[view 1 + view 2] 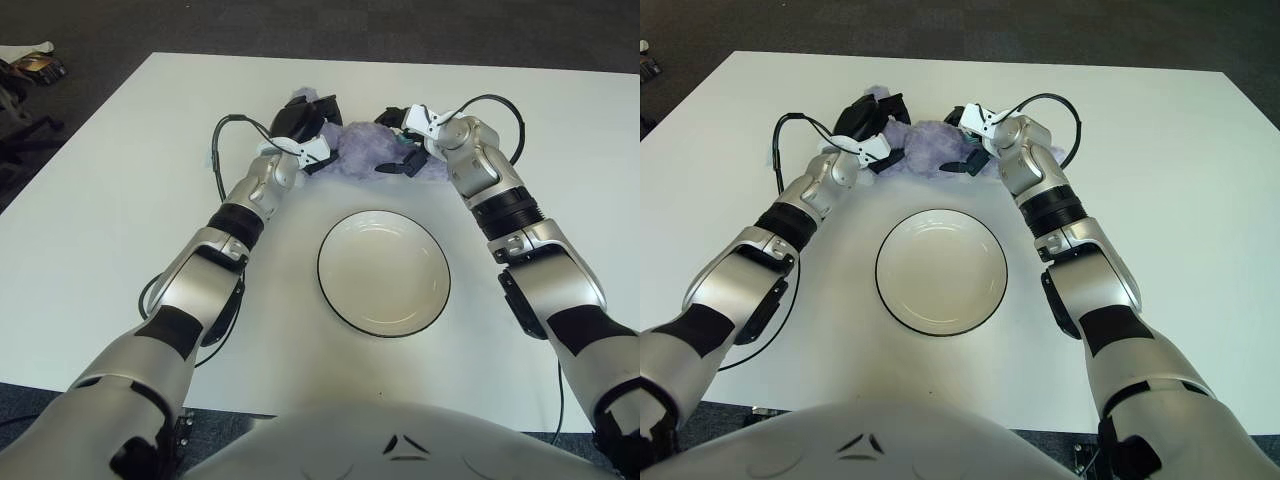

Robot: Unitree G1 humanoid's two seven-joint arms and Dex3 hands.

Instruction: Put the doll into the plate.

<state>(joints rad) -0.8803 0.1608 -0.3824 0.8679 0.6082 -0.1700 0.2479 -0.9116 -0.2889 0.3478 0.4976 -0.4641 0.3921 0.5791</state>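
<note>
Doll (362, 147), a soft, light purple plush, lies between left hand (303, 125) and right hand (402, 140); best squeezed at both ends.

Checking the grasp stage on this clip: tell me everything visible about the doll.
The doll is a soft, fuzzy lavender plush lying on the white table at its far side, beyond the plate and not in it. Its shape is mostly hidden; no face or limbs can be made out. The left hand is against its left end and the right hand against its right end, flanking it. Whether either one grips it cannot be told.
</note>
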